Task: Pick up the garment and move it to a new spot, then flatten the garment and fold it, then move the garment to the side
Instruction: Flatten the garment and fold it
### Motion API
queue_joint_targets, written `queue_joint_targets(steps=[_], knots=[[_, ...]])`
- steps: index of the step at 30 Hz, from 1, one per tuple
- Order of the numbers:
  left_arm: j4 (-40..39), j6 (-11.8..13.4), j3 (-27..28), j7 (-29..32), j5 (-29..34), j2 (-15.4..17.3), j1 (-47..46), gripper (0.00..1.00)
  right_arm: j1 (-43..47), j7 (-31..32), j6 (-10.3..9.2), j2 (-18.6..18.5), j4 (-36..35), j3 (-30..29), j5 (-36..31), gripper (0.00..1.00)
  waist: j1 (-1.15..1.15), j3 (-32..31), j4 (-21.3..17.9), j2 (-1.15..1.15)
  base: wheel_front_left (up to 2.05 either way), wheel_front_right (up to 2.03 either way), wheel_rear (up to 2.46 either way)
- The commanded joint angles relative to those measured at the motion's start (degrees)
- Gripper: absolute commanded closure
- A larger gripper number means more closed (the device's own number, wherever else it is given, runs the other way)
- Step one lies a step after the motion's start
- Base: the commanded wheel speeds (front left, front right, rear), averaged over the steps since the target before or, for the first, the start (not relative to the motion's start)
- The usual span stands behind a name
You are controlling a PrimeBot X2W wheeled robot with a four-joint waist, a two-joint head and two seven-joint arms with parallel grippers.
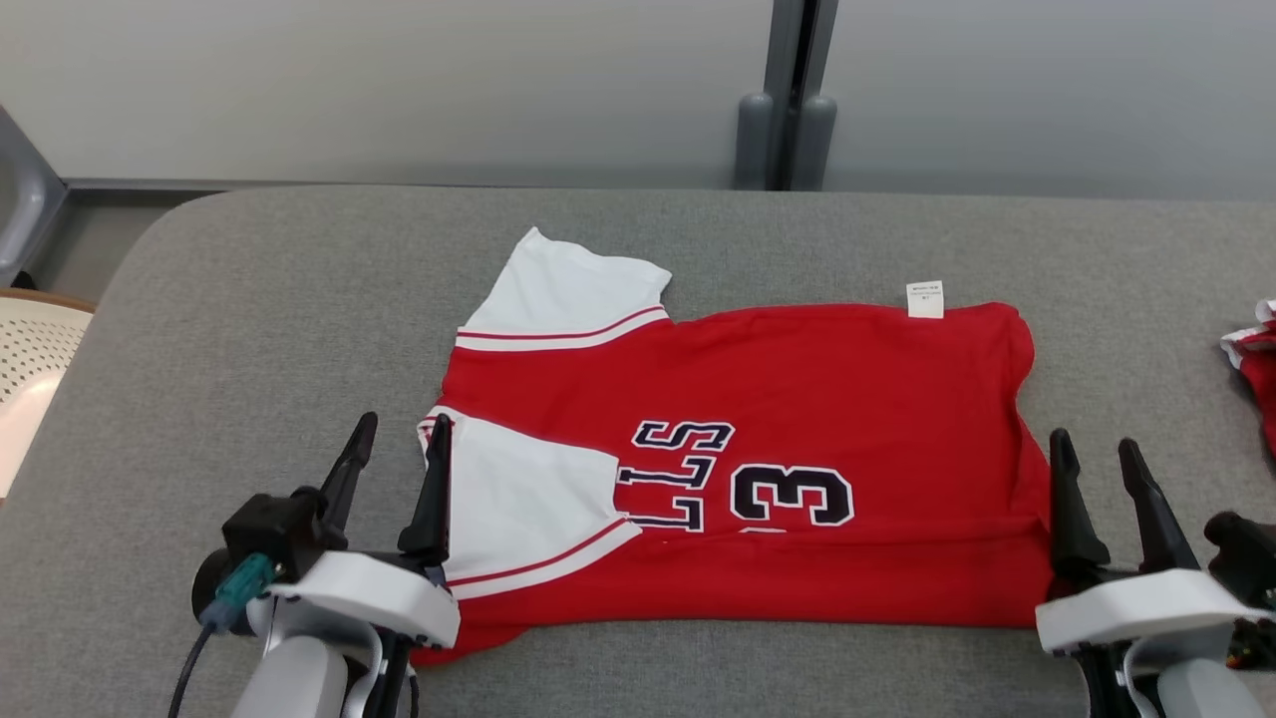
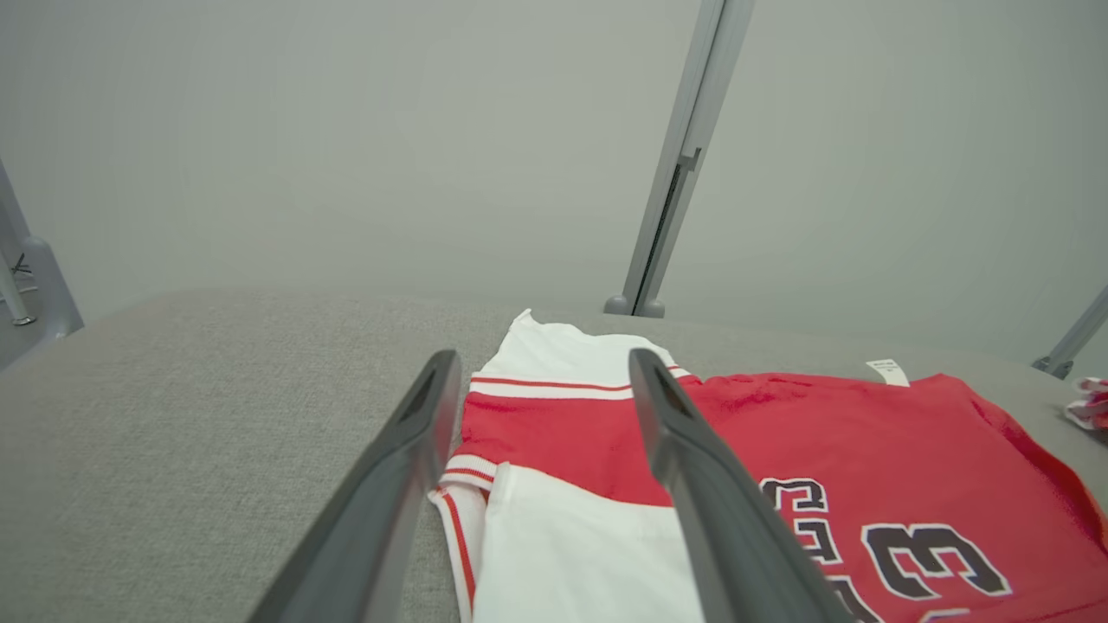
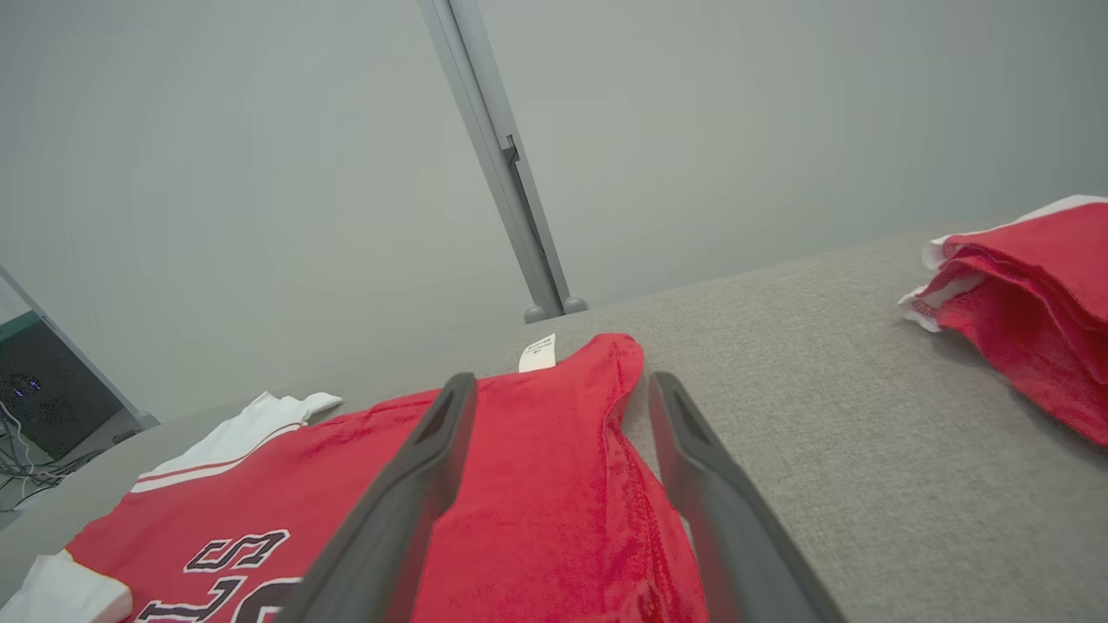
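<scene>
Our L gripper [image 1: 405, 424] fingers apart, empty, astride the garment [image 1: 817, 399]'s white-sleeve edge, R gripper [image 1: 1093, 441] apart too, astride its opposite edge, red knit jersey flat btwn them, navy lettering, grey felt-like table [image 1: 249, 299], R wrist view adds folded red pile [image 3: 1030, 303] to its right.

The two dark fingers [image 2: 381, 502] of the left gripper [image 2: 545, 363] are spread wide apart. Between them, the left end of a red garment [image 2: 779, 433] is seen, laid flat on the gray table [image 2: 190, 389]. White sleeves with red stripes are found at that end, one near and one far. A dark number 3 [image 2: 935, 558] is printed on the red part. A small white tag [image 2: 887, 372] is seen at the far edge. A bit of red and white cloth [image 2: 1091, 402] is seen at the far right. A gray pole [image 2: 684, 164] is set against the pale wall behind.
</scene>
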Motion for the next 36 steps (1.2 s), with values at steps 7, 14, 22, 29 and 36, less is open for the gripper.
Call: queue_joint_targets(steps=[7,14,22,29,36], knots=[[12.6,-1.7,-3.5,7.0,2.5,5.5,-16.7,0.00,-9.1,0.3,0.00,0.8,-2.3,3.0,-4.0,0.00,0.00,10.0,-5.0,0.00,0.00,0.00,0.00],[18.3,-2.2,-10.9,19.1,-1.0,13.1,-33.8,0.00,-17.0,0.4,0.00,3.0,-3.3,4.6,-6.0,0.00,0.00,17.9,-9.8,0.00,0.00,0.00,0.00],[16.7,-2.2,-25.3,32.6,-11.8,24.1,-46.7,0.00,-22.0,-0.4,0.00,5.0,-4.3,7.0,-5.7,0.00,0.00,23.5,-14.5,0.00,0.00,0.00,0.00],[17.6,-2.2,-33.6,39.1,-18.9,32.2,-54.2,0.00,-23.9,-0.8,0.00,5.5,-4.8,10.1,-4.5,0.00,0.00,26.3,-17.9,0.00,0.00,0.00,0.00],[20.8,-2.2,-37.6,40.0,-23.7,33.9,-57.7,0.00,-23.3,-0.9,0.00,5.5,-6.3,9.7,-3.2,0.00,0.00,27.3,-19.4,0.00,0.00,0.00,0.00]])
